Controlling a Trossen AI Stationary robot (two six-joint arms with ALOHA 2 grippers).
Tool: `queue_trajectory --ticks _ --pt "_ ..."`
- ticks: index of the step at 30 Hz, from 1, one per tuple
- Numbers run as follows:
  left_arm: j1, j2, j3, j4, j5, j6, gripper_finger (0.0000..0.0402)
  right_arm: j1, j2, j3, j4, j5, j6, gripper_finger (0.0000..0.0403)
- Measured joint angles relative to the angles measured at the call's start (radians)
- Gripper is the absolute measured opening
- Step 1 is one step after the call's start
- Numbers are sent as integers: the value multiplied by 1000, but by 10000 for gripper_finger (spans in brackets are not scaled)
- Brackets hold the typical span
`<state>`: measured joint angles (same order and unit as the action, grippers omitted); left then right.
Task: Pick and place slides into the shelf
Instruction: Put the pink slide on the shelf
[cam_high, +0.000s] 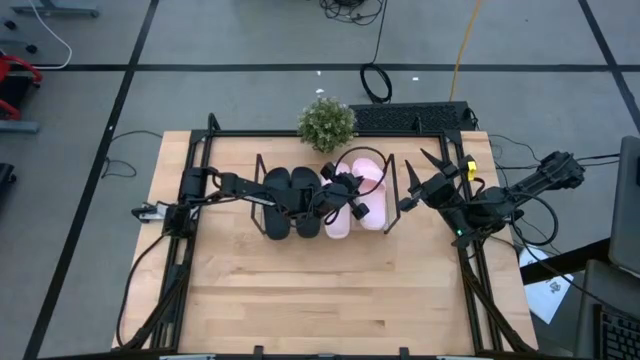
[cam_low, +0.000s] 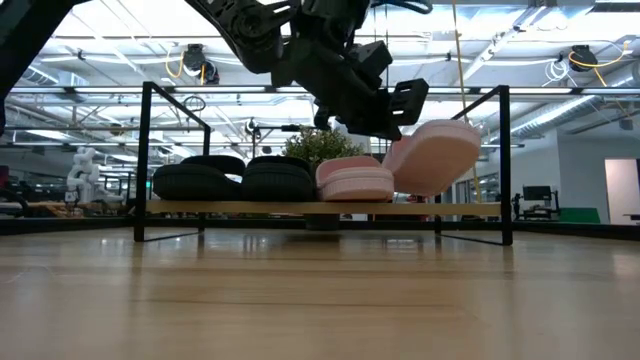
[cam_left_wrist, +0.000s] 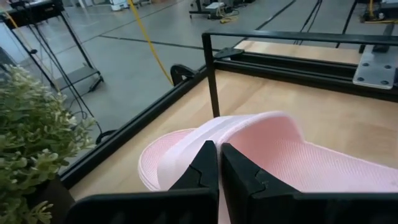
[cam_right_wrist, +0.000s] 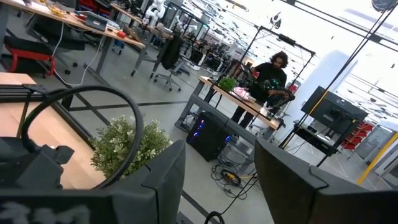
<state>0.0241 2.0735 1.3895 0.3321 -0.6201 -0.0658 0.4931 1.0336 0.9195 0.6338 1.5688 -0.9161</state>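
Observation:
The shelf (cam_high: 392, 190) is a low wire rack with a wood-toned base (cam_low: 460, 208). Two black slides (cam_high: 290, 200) and one pink slide (cam_low: 355, 180) rest sole-down on that base, side by side. The second pink slide (cam_low: 438, 155) is at the shelf's right end, tilted, in my left gripper (cam_left_wrist: 219, 158), which reaches over the shelf from the table's left and is shut on it. My right gripper (cam_high: 425, 172) is open and waits to the right of the shelf, touching nothing. My left gripper pinches the tilted pink slide between its two fingers (cam_left_wrist: 202, 171) at the strap (cam_left_wrist: 186, 146). It comes from above and from the table's left. The slide hangs tilted, its right side raised. Its lower side (cam_low: 405, 175) is close to the shelf base and the other pink slide; whether it touches them I cannot tell.
A small potted plant (cam_high: 327, 123) stands just beyond the shelf's far side. A black frame (cam_high: 200, 150) edges the table. Bare wood (cam_high: 330, 290) lies between the shelf and the table's near edge. A person stands at a bench (cam_right_wrist: 270, 74) in the room behind.

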Motion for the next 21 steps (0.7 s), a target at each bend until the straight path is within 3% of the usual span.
queue_trajectory --ticks 21 --pt "31 33 -2 -13 90 -23 0 0 2 -42 -18 -3 38 183"
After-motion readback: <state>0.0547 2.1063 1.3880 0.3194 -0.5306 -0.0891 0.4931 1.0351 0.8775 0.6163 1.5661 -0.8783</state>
